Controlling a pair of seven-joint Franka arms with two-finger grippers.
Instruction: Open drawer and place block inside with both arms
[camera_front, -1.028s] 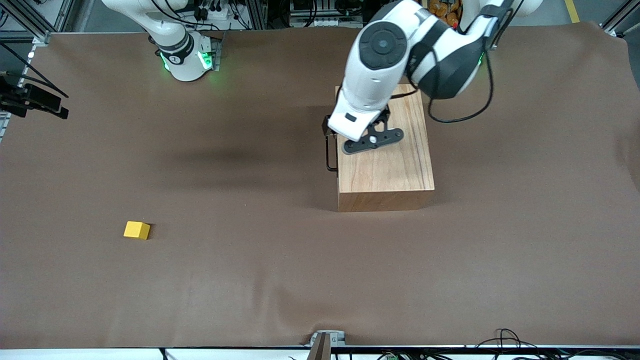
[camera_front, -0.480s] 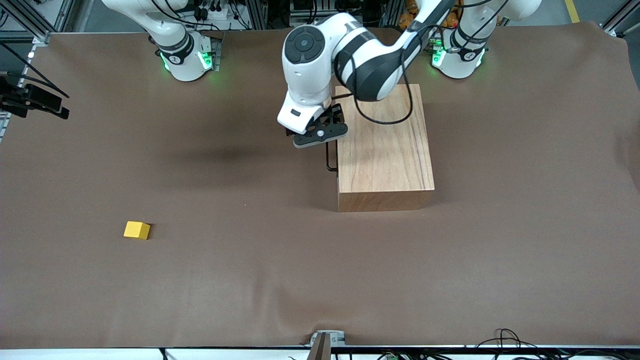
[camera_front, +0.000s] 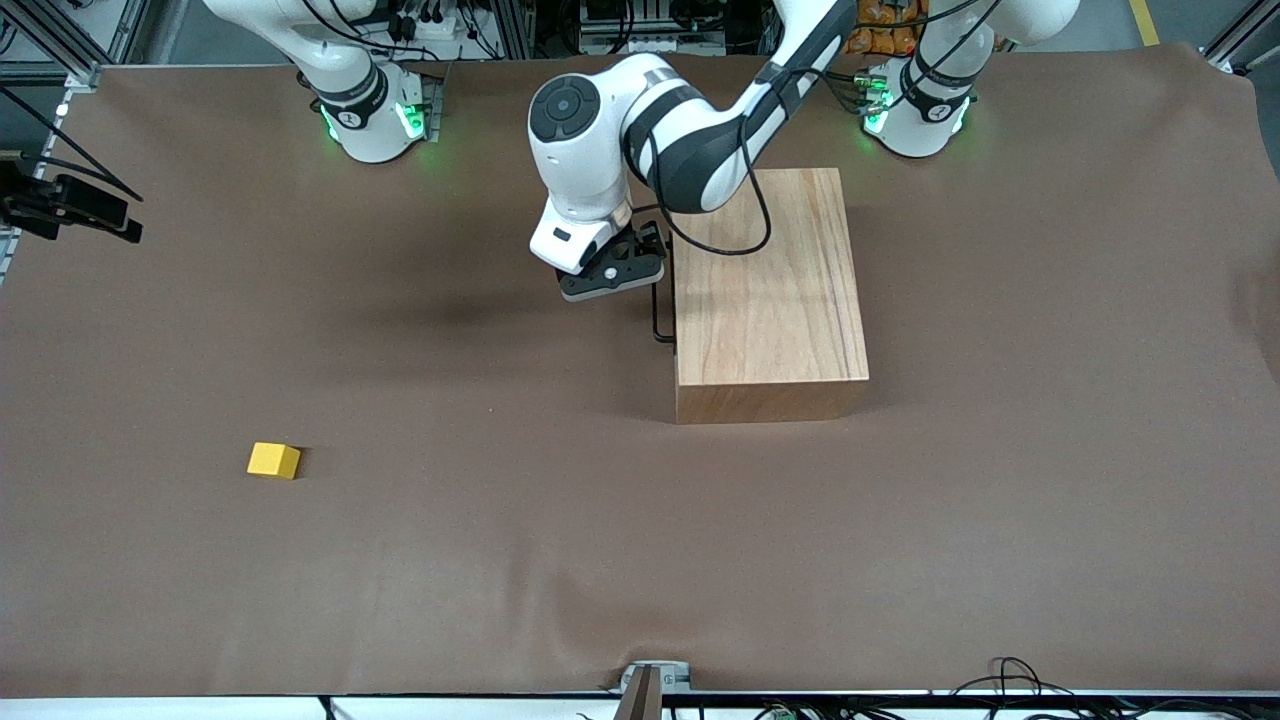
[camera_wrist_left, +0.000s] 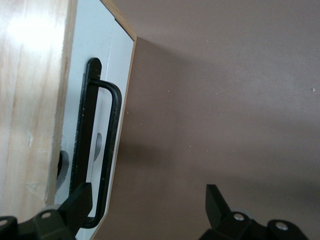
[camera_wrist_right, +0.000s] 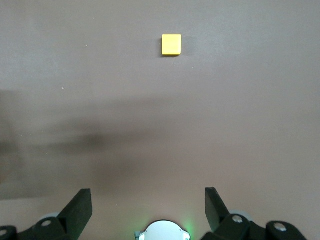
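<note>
Reaching from its base at the table's upper edge, left gripper (camera_front: 612, 272) well above the brown table cover (camera_front: 500, 560), just beside the wooden box (camera_front: 765, 290) on the side facing the right arm's end. Fingers (camera_wrist_left: 77, 205) spread apart, nothing between them; one finger close against the thin black wire handle (camera_wrist_left: 102, 155), the other over bare cloth. Cannot tell whether that finger touches the handle. Drawer (camera_wrist_left: 97, 75) shut flush in the box, its white-edged front panel turned toward the right arm's end of the table. Box standing toward the left arm's end, long side running from the bases toward the front camera.

Block (camera_front: 273, 460), small and yellow, lying flat on the cloth well apart from the box, toward the right arm's end and nearer the front camera than the box. Same block (camera_wrist_right: 171, 44) also seen by the right wrist camera.

Right gripper (camera_wrist_right: 145, 207) waiting high near its own base, fingers released and wide, holding nothing.
</note>
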